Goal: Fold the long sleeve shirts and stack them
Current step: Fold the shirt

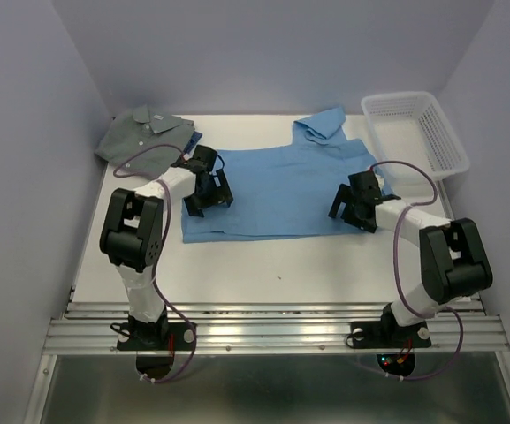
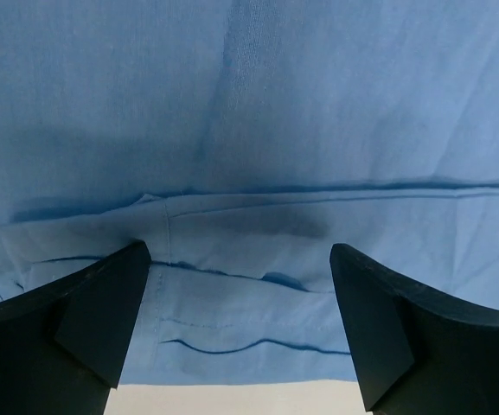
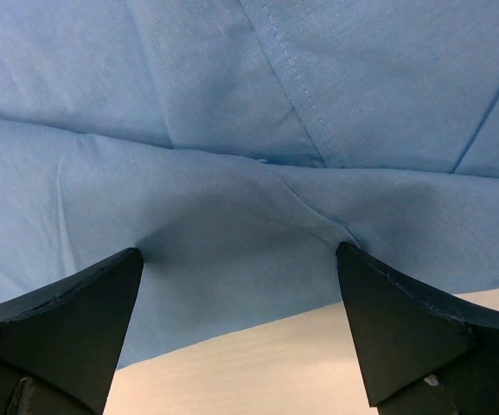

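A light sky-blue shirt (image 1: 277, 185) lies spread flat in the middle of the table, collar at the far right. A folded grey-green shirt (image 1: 144, 132) lies at the far left, with a sliver of darker blue cloth (image 1: 194, 139) beside it. My left gripper (image 1: 209, 196) is open over the blue shirt's left edge; its wrist view shows folded hem layers (image 2: 249, 294) between the fingers. My right gripper (image 1: 353, 208) is open over the shirt's right edge; its wrist view shows blue cloth (image 3: 232, 242) and bare table between the fingers.
A white plastic mesh basket (image 1: 414, 132) stands at the far right corner. Light walls close in the table on three sides. A metal rail (image 1: 272, 331) runs along the near edge by the arm bases.
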Robot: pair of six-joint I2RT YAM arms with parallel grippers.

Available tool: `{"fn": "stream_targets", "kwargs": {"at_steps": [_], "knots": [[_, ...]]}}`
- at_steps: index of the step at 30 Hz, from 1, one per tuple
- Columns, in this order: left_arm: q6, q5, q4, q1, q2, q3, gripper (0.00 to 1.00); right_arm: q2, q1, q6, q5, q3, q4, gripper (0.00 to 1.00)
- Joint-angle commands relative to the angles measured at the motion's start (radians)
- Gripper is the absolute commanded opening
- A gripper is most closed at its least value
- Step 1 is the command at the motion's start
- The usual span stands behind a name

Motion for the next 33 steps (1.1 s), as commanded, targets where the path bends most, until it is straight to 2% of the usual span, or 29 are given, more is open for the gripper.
{"fn": "stream_targets", "kwargs": {"at_steps": [1,5,9,11,12,14,16,19,21,24,26,28,29,30,33], "knots": [[-0.009,0.046,0.062,-0.015,-0.082,-0.142,0.99,-0.060,-0.029,0.092,-0.072,-0.150,-0.194,1.00],[-0.023,0.066,0.065,-0.039,-0.137,-0.263,0.99,-0.180,-0.029,0.175,-0.176,-0.251,-0.261,1.00],[-0.038,0.080,0.038,-0.055,-0.240,-0.421,0.99,-0.362,-0.029,0.240,-0.204,-0.331,-0.378,1.00],[-0.049,0.046,-0.016,-0.056,-0.310,-0.458,0.99,-0.462,-0.029,0.281,-0.351,-0.353,-0.363,1.00],[-0.057,0.037,-0.030,-0.056,-0.330,-0.475,0.99,-0.488,-0.015,0.302,-0.352,-0.351,-0.373,1.00],[-0.057,0.032,-0.064,-0.056,-0.385,-0.477,0.99,-0.546,-0.001,0.307,-0.330,-0.324,-0.444,1.00],[-0.055,0.018,-0.079,-0.058,-0.419,-0.438,0.99,-0.600,0.008,0.280,-0.240,-0.235,-0.525,1.00],[-0.046,-0.018,-0.088,-0.056,-0.433,-0.328,0.99,-0.639,0.008,0.223,-0.176,-0.102,-0.527,1.00],[-0.045,-0.077,-0.082,-0.055,-0.421,-0.226,0.99,-0.594,0.008,0.140,-0.096,-0.031,-0.495,1.00],[-0.042,-0.138,-0.103,-0.041,-0.346,-0.090,0.99,-0.486,0.008,0.053,-0.054,0.112,-0.414,1.00],[-0.014,-0.172,-0.122,-0.026,-0.269,0.095,0.99,-0.383,0.008,0.011,-0.043,0.193,-0.295,1.00],[0.012,-0.177,-0.134,-0.004,-0.214,0.180,0.99,-0.257,0.008,-0.018,0.000,0.256,-0.234,1.00],[0.024,-0.187,-0.157,0.008,-0.153,0.219,0.99,-0.207,0.008,-0.053,0.054,0.347,-0.215,1.00],[0.024,-0.201,-0.175,0.031,-0.122,0.308,0.99,-0.098,0.008,-0.079,0.073,0.403,-0.215,1.00],[0.061,-0.232,-0.206,0.065,-0.013,0.429,0.99,0.060,0.008,-0.197,0.109,0.616,-0.209,1.00]]}}
